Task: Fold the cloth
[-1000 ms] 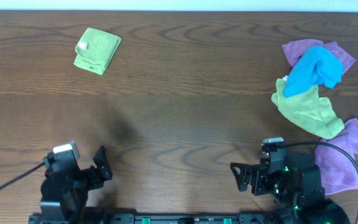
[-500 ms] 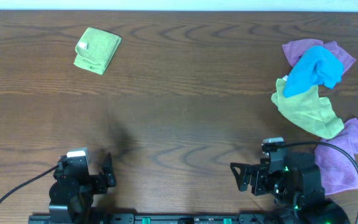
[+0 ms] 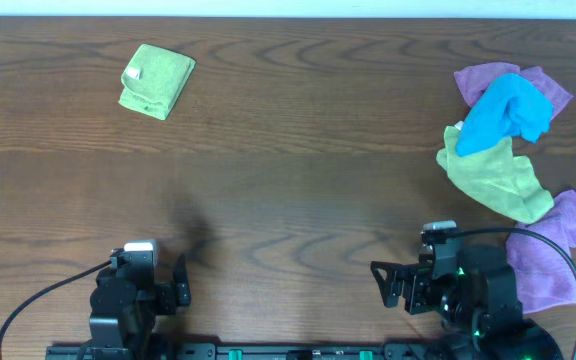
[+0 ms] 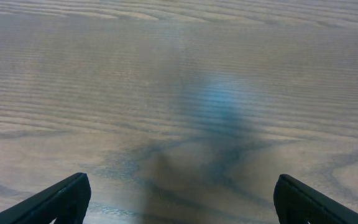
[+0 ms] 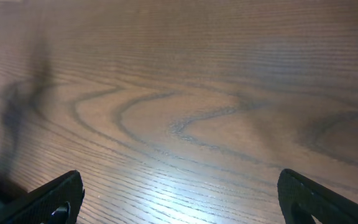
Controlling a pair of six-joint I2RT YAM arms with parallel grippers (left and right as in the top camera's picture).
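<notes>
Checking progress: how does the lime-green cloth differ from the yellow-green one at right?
The bright lime-green microfibre cloth lies folded, compact, alone; the duller yellow-green cloth sprawls crumpled against a blue cloth. Lime-green shows a white tag; yellow-green does too. Both lie on the table.

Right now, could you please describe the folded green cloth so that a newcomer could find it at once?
Start at the wooden table and look to its far left part. There the cloth lies alone, a folded lime-green packet with a white tag. The loose cloths on the right are crumpled, and their green one is duller.
</notes>
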